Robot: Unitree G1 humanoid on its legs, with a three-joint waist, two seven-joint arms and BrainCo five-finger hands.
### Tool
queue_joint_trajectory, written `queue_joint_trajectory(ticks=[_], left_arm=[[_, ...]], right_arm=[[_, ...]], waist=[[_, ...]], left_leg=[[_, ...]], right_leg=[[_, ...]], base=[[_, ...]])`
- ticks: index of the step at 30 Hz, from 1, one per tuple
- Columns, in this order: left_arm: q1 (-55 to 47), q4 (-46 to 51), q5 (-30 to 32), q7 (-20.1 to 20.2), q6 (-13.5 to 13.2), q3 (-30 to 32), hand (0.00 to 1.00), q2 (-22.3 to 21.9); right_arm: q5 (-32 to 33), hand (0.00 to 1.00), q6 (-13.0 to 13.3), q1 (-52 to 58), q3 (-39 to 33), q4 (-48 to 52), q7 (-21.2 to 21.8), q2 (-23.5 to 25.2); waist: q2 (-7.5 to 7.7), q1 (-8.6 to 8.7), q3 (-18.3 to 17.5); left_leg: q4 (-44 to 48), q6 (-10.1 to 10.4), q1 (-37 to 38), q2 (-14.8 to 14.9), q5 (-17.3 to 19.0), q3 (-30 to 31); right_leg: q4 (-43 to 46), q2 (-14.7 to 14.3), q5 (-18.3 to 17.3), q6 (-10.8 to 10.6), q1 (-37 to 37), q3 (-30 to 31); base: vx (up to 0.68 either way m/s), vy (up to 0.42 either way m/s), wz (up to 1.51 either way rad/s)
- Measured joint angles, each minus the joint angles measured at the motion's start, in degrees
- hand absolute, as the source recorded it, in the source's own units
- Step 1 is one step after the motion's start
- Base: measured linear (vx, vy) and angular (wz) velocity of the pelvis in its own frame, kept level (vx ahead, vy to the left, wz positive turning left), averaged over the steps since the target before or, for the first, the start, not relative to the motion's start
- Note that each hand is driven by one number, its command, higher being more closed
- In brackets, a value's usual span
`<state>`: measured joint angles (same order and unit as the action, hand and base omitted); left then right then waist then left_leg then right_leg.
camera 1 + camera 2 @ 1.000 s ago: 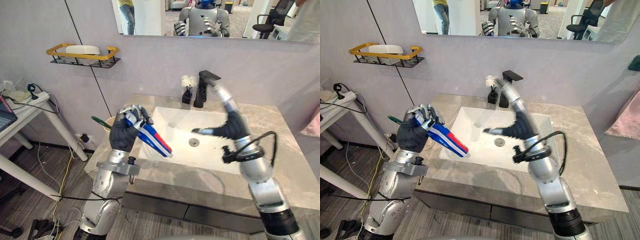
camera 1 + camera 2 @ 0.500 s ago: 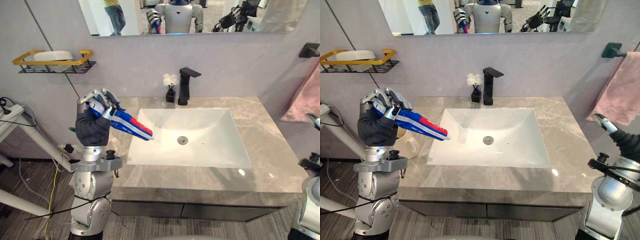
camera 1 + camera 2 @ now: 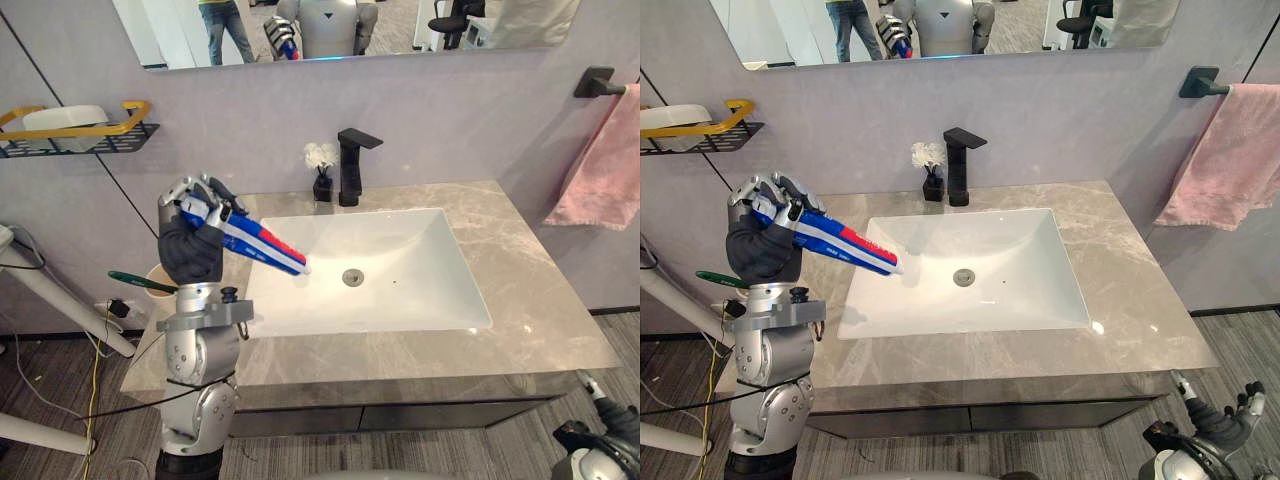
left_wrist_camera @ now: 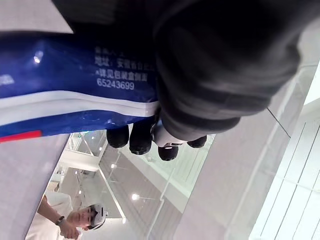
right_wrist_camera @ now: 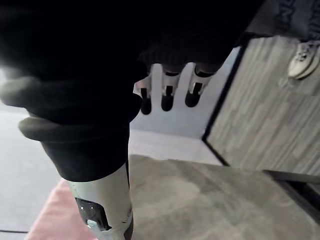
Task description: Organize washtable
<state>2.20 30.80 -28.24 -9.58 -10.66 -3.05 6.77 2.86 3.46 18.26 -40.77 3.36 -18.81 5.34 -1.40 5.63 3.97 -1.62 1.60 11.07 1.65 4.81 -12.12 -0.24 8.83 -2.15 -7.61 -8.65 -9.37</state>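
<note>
My left hand (image 3: 190,250) is raised over the left end of the grey marble countertop (image 3: 540,300), shut on a blue, red and white toothpaste tube (image 3: 262,245). The tube slants down toward the white sink basin (image 3: 400,280), its tip over the basin's left rim. In the left wrist view the fingers (image 4: 135,140) curl round the tube (image 4: 60,95). Behind the hand, a green toothbrush (image 3: 140,283) sticks out of a tan cup (image 3: 157,272). My right hand (image 3: 1225,420) hangs low at the lower right, below the counter's front edge, fingers (image 5: 168,95) straight.
A black faucet (image 3: 350,165) and a small dark vase of white flowers (image 3: 322,172) stand behind the basin. A pink towel (image 3: 605,175) hangs on the right wall. A yellow-rimmed wire shelf (image 3: 70,125) with soap is on the left wall.
The camera has shifted. My right arm has pulled back from over the sink and dropped to the lower right, below the counter. My left hand still holds the tube.
</note>
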Motion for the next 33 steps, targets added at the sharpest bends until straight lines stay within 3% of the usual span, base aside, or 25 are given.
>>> queue_joint_trajectory(ticks=[7,10,14,18,20,26,29,33], left_arm=[[2.0,-0.1,0.0,-2.1,-1.0,-1.9,1.0,-2.3],[3.4,-0.9,0.0,-2.1,-1.1,-2.8,1.0,-2.8],[3.9,-1.2,0.3,-1.8,-1.0,-3.6,1.0,-3.5],[5.3,-2.4,2.6,-1.6,-1.0,-3.5,1.0,-3.2],[8.4,-3.9,5.4,-1.6,-0.8,-3.2,1.0,-1.5],[9.3,-6.3,11.9,-1.8,-0.8,2.0,1.0,4.3],[9.4,-9.4,14.3,-2.1,0.0,5.5,1.0,7.7],[9.4,-10.6,16.3,-2.3,0.8,9.0,1.0,10.5]], right_arm=[[-0.2,0.0,-0.1,1.7,-0.4,-0.5,-0.6,0.5],[0.4,0.0,0.0,2.0,-1.2,-7.1,-1.0,0.6],[6.6,0.0,-0.3,1.5,-0.3,-22.1,4.3,0.6],[7.9,0.0,-2.0,1.6,1.5,-30.8,10.9,-0.2],[7.9,0.0,-2.2,1.1,3.0,-34.2,13.5,-0.4],[8.0,0.0,-1.8,0.8,8.4,-41.4,16.4,-1.0],[8.0,0.0,-1.8,0.9,10.3,-43.7,16.6,-1.1],[7.8,0.0,-1.6,0.8,10.5,-45.4,16.8,-1.1]], waist=[[-0.32,-0.15,-0.4],[-0.36,-0.28,-0.9],[-0.71,-0.48,-1.4],[-1.54,-0.85,-2.3],[-1.27,-1.79,-2.4],[0.22,-2.07,-3.8],[0.83,-3.13,-4.2],[2.39,-3.32,-4.6]], left_leg=[[0.5,-0.3,0.8,0.3,0.7,-2.1],[0.4,-0.3,1.0,0.3,0.7,-2.3],[-0.1,-0.2,1.7,0.4,0.6,-2.5],[-0.4,-0.2,1.7,0.3,0.5,-2.2],[-0.5,0.2,1.4,0.3,0.2,-1.4],[-1.9,0.6,0.6,0.3,-1.3,1.1],[-2.0,0.4,0.5,0.2,-1.5,1.2],[-1.2,0.4,-0.6,-0.4,-1.5,2.6]], right_leg=[[1.2,0.1,0.0,0.0,-0.1,0.3],[1.4,0.0,0.0,0.0,-0.1,0.3],[2.0,-0.1,-0.2,0.2,-0.1,0.8],[2.0,0.0,-0.2,0.2,0.0,0.8],[2.0,-0.1,-0.2,0.2,0.0,0.2],[0.8,-0.3,-0.2,0.2,0.0,-1.6],[0.3,-0.3,-0.2,0.2,-0.2,-1.6],[-0.1,0.0,-0.2,0.2,-0.2,-2.9]], base=[[-0.06,-0.007,-0.1],[-0.05,-0.011,-0.02],[-0.04,-0.012,-0.07],[-0.03,-0.008,0.0],[-0.04,-0.025,0.13],[-0.02,-0.033,0.21],[0.0,-0.006,0.02],[0.05,0.004,0.15]])
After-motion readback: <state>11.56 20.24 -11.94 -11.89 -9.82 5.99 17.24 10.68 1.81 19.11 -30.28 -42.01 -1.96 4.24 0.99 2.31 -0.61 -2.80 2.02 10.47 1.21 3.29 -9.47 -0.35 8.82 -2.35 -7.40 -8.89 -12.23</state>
